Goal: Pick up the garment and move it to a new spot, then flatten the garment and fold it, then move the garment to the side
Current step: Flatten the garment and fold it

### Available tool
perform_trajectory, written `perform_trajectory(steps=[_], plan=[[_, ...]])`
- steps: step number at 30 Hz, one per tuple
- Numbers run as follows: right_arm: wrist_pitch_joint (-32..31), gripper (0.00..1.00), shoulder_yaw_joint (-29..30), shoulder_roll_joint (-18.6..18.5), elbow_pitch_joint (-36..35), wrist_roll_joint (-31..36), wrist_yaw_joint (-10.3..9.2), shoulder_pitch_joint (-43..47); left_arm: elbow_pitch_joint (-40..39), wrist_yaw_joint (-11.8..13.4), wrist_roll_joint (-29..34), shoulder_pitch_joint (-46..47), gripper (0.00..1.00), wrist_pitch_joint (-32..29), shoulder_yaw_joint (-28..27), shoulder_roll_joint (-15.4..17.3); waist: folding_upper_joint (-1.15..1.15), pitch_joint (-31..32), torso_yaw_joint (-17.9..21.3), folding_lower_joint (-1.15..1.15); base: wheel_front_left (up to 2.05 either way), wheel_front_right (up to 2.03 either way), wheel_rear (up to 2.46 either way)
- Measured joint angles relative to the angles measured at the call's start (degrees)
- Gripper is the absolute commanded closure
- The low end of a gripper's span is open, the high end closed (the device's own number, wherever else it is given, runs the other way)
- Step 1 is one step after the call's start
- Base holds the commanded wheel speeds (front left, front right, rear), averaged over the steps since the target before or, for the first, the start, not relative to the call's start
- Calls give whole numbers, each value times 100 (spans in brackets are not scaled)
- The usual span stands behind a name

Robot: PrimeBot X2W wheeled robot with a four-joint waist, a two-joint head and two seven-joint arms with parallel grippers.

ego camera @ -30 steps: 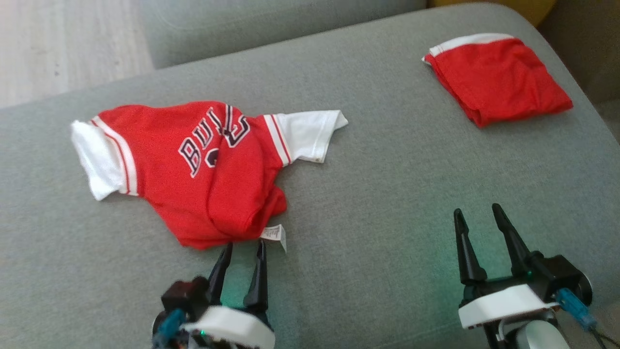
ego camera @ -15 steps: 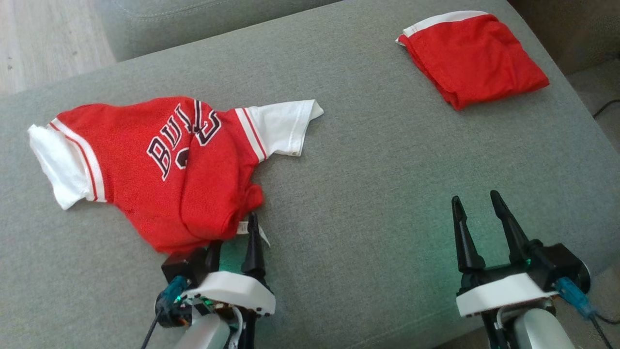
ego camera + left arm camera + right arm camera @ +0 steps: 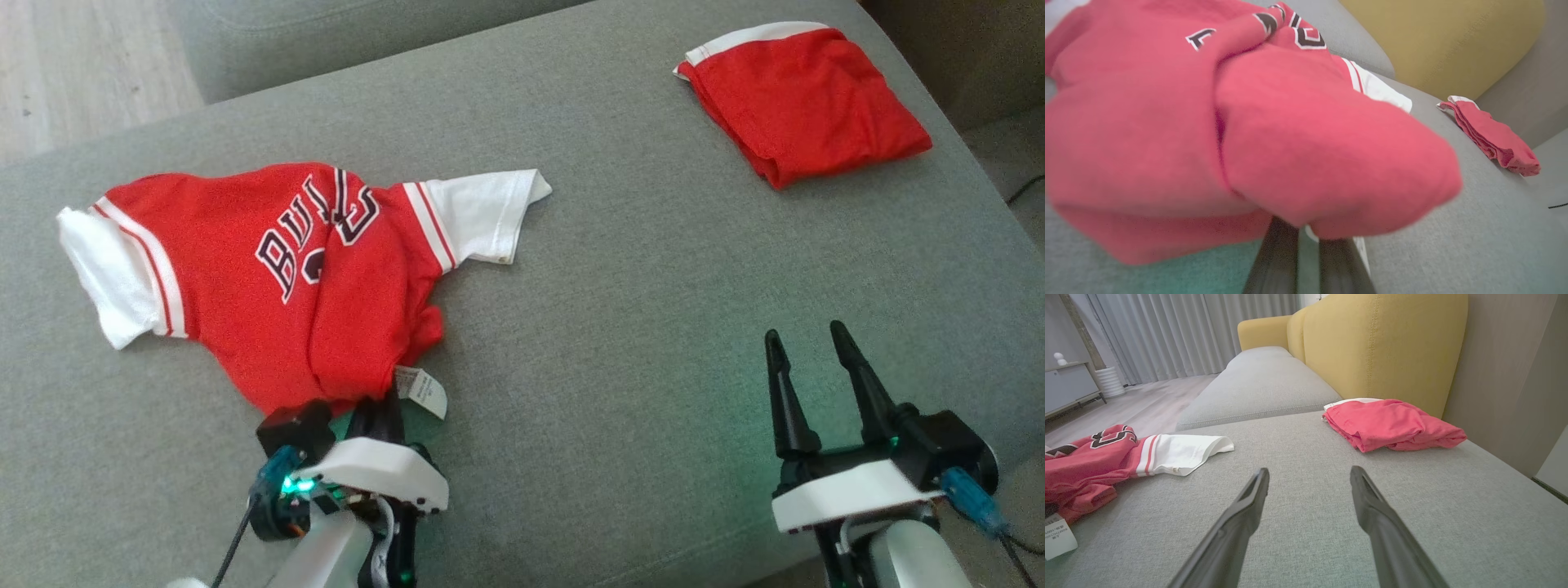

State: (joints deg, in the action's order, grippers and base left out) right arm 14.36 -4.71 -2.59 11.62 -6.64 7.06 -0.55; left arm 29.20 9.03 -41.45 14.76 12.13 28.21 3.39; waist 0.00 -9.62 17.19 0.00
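Note:
The garment (image 3: 277, 269) is a red jersey with dark lettering and white sleeves, lying crumpled on the left of the grey sofa seat (image 3: 620, 327). My left gripper (image 3: 380, 406) is shut on the near hem of the garment, beside its white tag (image 3: 420, 392). In the left wrist view the red cloth (image 3: 1249, 122) bulges over the two fingers (image 3: 1274, 253), which lie close together with their tips hidden under it. My right gripper (image 3: 802, 331) stands open over bare cushion at the lower right, its fingers spread wide (image 3: 1309, 470) with nothing between them. The garment (image 3: 1086, 465) lies to its left.
A second red piece of clothing with a white band (image 3: 804, 98) lies folded at the far right of the seat, near the yellow backrest (image 3: 1384, 347). Pale wooden floor (image 3: 82, 65) lies beyond the seat's far left edge. Another grey cushion (image 3: 1261, 384) continues behind.
My left gripper has pushed forward under the garment's hem and gone from open to shut on it. The right gripper has stayed open. The head view has shifted a little.

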Motion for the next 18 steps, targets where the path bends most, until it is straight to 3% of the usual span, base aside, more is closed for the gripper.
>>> perform_trajectory(steps=[3,7,10,18], plan=[[0,0,80,0,3,-1,0,12,-330,-47,1,-68,100,-382,154,207,0,66,-65,0,0,0,0],[0,0,146,0,10,-92,0,69,-1351,12,18,-513,100,-1141,255,912,0,186,-193,0,0,0,0],[0,0,144,0,7,-166,0,175,-2435,86,26,-965,100,-1971,360,1667,0,250,-324,-1,0,0,0],[0,0,86,0,-3,-327,0,192,-4885,140,103,-1167,100,-4621,271,4163,0,268,-545,0,0,0,0]])
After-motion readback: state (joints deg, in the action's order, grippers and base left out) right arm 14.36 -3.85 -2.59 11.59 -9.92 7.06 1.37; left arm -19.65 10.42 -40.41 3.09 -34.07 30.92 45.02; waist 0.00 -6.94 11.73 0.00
